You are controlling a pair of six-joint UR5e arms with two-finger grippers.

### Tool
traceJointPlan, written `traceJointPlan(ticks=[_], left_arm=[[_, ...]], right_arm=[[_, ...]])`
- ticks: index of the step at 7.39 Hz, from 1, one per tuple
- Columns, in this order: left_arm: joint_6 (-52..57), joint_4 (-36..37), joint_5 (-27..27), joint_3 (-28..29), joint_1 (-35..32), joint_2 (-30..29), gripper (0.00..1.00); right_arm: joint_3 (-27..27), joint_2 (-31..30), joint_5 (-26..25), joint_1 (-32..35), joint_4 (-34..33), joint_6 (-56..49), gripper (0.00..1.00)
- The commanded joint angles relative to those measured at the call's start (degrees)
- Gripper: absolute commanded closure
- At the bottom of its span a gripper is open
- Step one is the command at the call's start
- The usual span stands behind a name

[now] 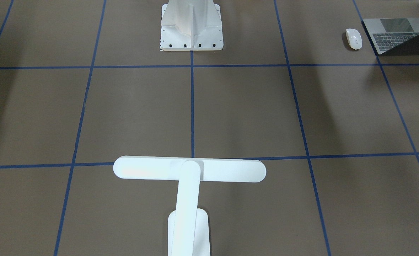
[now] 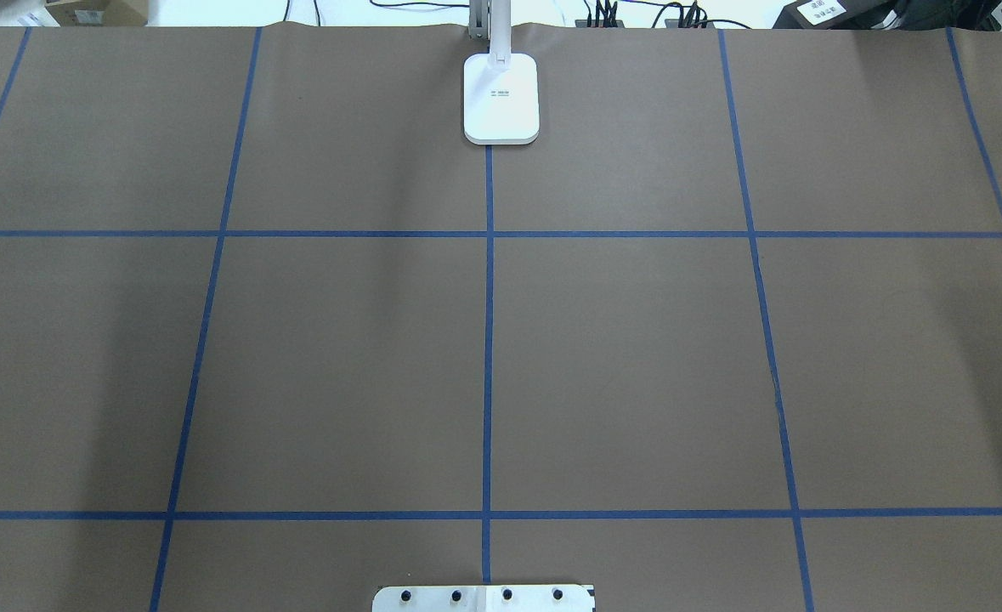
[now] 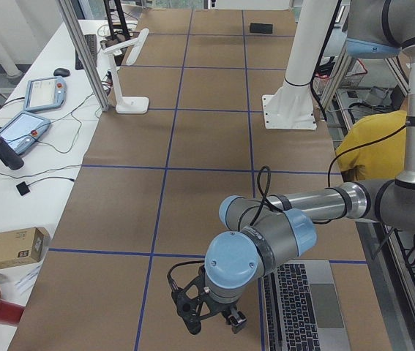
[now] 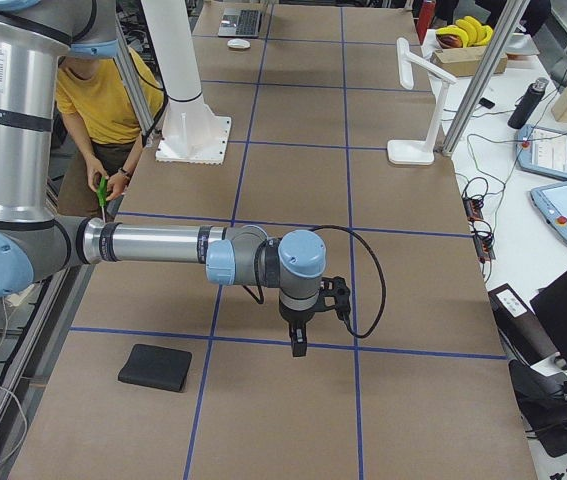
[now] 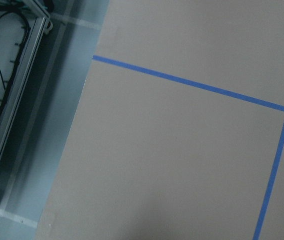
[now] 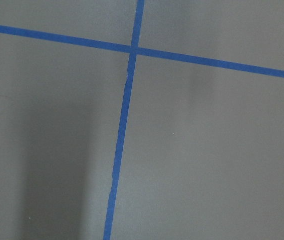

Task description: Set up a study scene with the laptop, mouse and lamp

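The lamp (image 1: 189,170) stands at the far middle edge of the table, its bar head forming a T; its base shows in the overhead view (image 2: 501,98). The laptop (image 1: 397,35) lies open at the robot's left end of the table, with the mouse (image 1: 353,38) beside it. In the exterior left view my left gripper (image 3: 211,322) hangs just beside the laptop (image 3: 298,303); the mouse is hidden there. In the exterior right view my right gripper (image 4: 298,345) points down over bare paper near a blue line. I cannot tell whether either gripper is open or shut.
The white ribbed pedestal (image 1: 191,26) stands at the robot's side, centre. A flat black pad (image 4: 156,367) lies near the right arm. An operator in a yellow shirt (image 4: 103,95) stands behind the pedestal. Blue tape lines (image 2: 488,340) grid the brown paper.
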Motion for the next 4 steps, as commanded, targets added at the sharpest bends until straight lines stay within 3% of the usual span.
traceJointPlan(ticks=[1, 2, 4], left_arm=[[-9.5, 8.6, -0.4, -5.8, -0.1, 6.0, 0.00], [-9.6, 15.8, -2.4, -5.6, -0.1, 6.1, 0.01], [-16.2, 21.4, -7.3, -5.1, -0.1, 5.9, 0.01]], right_arm=[[0.0, 0.0, 0.0, 0.0, 0.0, 0.0, 0.00], [0.0, 0.0, 0.1, 0.0, 0.0, 0.0, 0.00], [-0.1, 0.0, 0.0, 0.0, 0.0, 0.0, 0.00]])
